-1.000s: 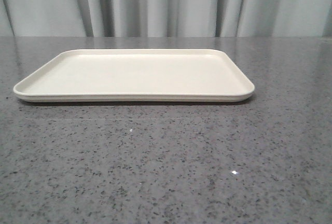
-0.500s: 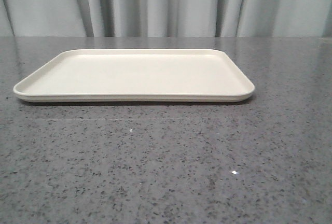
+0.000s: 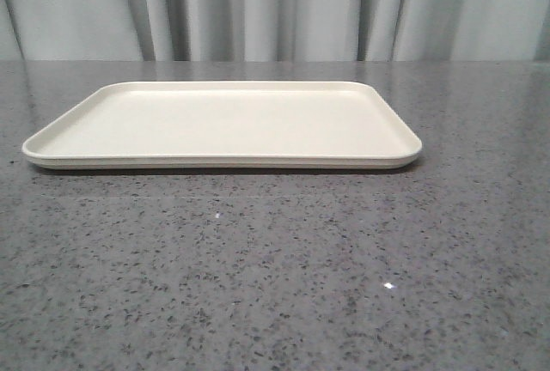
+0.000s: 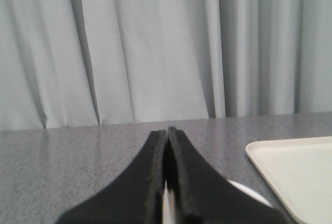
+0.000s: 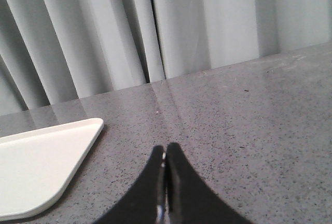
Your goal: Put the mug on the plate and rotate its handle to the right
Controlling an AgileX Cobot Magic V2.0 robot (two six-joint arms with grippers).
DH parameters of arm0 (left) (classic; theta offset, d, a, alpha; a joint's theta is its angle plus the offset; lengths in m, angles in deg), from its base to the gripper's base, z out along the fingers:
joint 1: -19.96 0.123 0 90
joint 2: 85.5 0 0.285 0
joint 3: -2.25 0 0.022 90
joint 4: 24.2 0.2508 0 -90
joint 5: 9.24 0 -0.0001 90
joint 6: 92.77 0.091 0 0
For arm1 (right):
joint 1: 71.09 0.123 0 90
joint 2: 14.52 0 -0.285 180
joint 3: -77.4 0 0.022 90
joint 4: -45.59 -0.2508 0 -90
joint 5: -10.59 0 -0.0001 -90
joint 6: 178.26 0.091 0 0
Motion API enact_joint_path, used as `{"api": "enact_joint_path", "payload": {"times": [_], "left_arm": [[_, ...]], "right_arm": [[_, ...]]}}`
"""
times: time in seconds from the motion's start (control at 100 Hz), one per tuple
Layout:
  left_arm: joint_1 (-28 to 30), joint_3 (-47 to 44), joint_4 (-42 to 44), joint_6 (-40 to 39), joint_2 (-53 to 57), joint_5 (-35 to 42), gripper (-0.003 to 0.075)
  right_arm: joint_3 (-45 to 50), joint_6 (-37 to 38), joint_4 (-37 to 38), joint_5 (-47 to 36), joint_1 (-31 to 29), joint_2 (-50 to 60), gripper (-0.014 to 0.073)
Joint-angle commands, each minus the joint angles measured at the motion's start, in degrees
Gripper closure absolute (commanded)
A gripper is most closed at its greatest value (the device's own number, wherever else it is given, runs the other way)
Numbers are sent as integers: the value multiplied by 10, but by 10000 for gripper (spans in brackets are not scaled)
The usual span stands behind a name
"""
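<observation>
The plate (image 3: 222,122) lies on the grey table (image 3: 275,268), just beside the left gripper (image 4: 167,130) and the right gripper (image 5: 165,149), both 2 clenched with nothing held

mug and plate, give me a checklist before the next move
1. Plate bare, with room for the mug: ok.
2. Plate lying flat on the table: ok.
3. Mug located: cannot tell. It is absent from the front view, and a white curved edge under the left pincer might be it.
4. Left pincer open for a grasp: not ok, shut.
5. Right pincer open: not ok, shut.
6. Handle direction known: cannot tell.
</observation>
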Motion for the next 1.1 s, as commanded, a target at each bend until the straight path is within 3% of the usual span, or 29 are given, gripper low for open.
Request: {"api": "enact_joint_path", "payload": {"times": [0.0,0.52,1.09], "left_arm": [[1,-4,-2,1,16,73,740],[1,-4,-2,1,16,99,740],[1,-4,-2,1,16,65,740]], "right_arm": [[-1,-4,-2,-33,1,11,652],[-1,-4,-2,-33,1,11,652],[-1,-4,-2,-33,1,11,652]]}}
